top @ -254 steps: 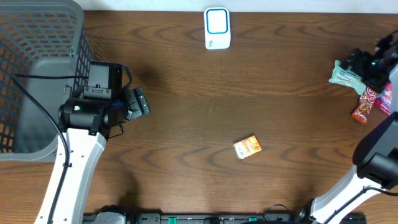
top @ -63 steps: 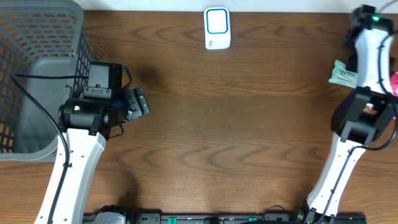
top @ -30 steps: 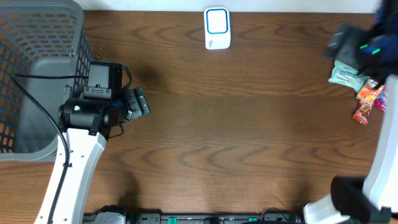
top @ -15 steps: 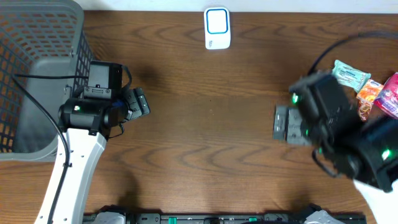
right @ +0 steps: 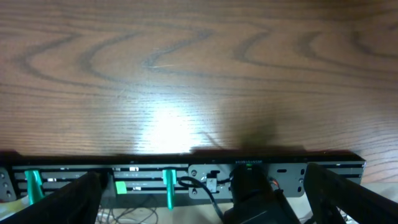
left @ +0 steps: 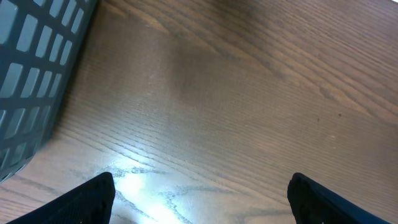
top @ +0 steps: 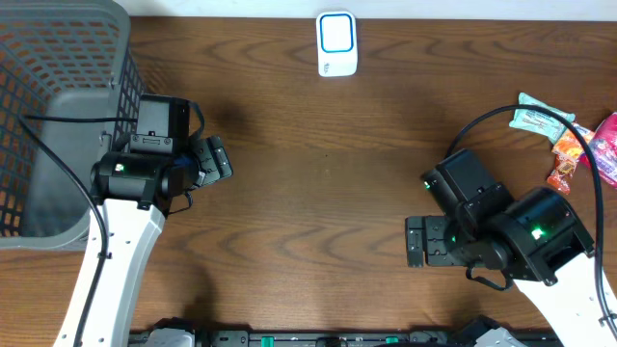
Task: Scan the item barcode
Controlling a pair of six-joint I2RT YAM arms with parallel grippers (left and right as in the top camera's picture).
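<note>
Worktop [top: 318, 183] of dark wood grain lies bare across its middle, leaving wide room between the two arms. Grey mesh basket [top: 67, 58] fills the far left corner, its wall just beside the left arm. Left end effector [top: 220, 159] hovers right of the basket, fingers spread and gripping nothing. Right end effector [top: 416, 243] hangs toward the near right, likewise released and empty; its wrist view takes in a black rail [right: 186, 171] along the near edge. White barcode scanner [top: 336, 43] sits at the far edge, centre. Snack packets [top: 535, 118] lie bunched at the right edge, well apart from both end effectors.
</note>
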